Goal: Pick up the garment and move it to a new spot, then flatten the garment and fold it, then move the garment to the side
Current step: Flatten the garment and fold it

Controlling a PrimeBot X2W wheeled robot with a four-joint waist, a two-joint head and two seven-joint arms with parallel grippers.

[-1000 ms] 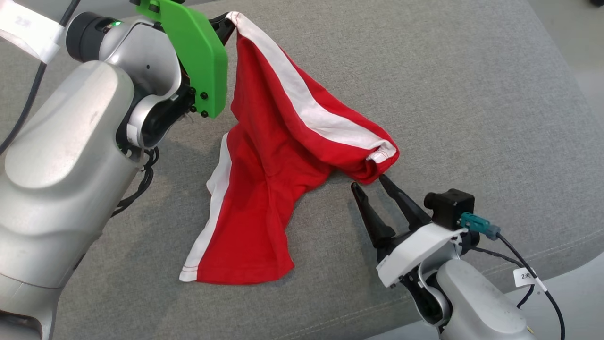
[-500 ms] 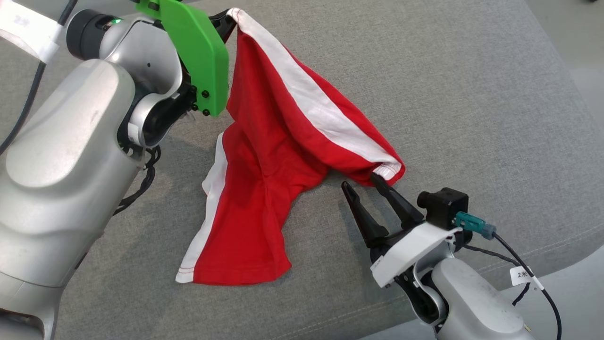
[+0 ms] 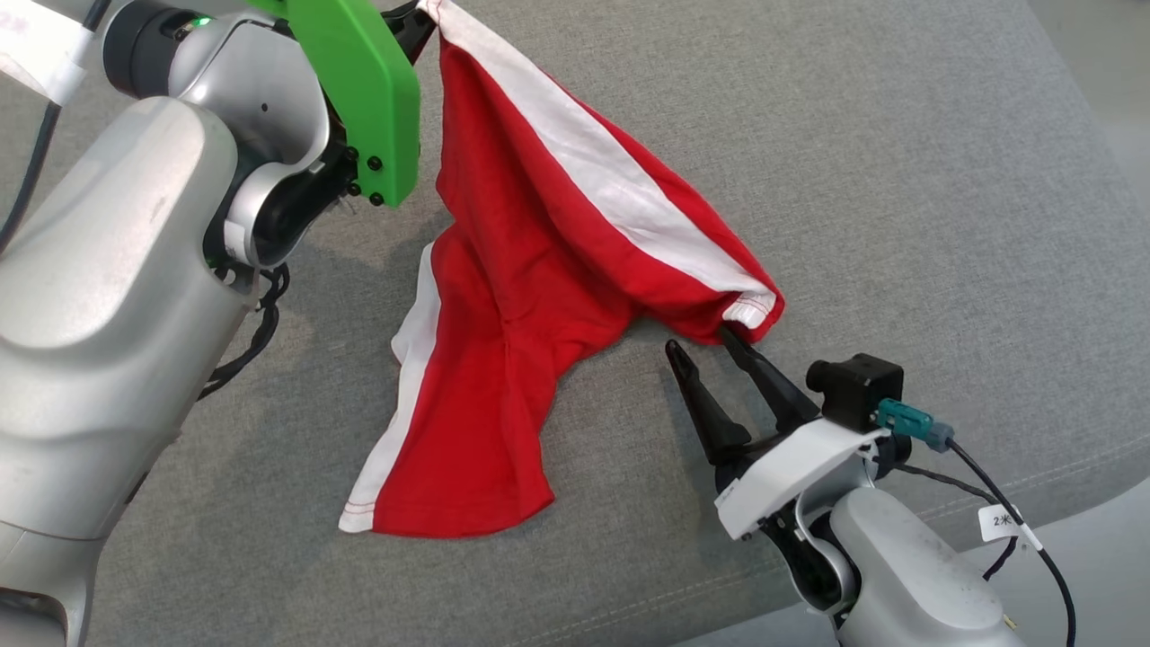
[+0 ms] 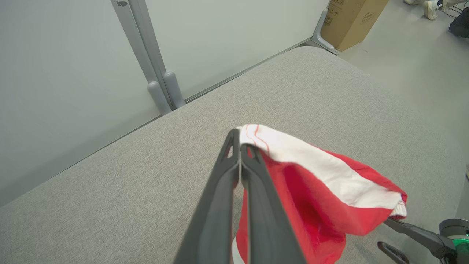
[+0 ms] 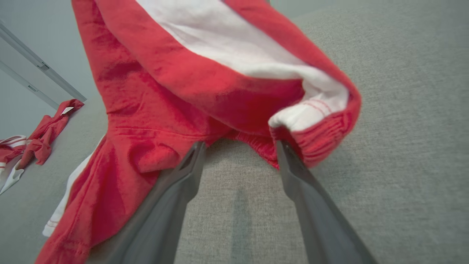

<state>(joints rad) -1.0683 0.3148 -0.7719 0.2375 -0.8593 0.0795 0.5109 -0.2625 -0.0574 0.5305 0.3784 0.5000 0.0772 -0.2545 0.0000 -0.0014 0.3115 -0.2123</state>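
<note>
While the left end effector (image 3: pixel 415 20) is clamping a corner of the red garment (image 3: pixel 512 270) over the grey cushion (image 3: pixel 898 180), the open right end effector (image 3: pixel 699 341) is hovering at another (likely flattening; closing next).

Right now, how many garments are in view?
2 at least: the red-and-white garment hanging from the left gripper, and a crumpled red heap far off in the right wrist view, possibly more than one piece.

cable tag (image 3: pixel 1002 521) | reads "2" | next character unclear
</note>
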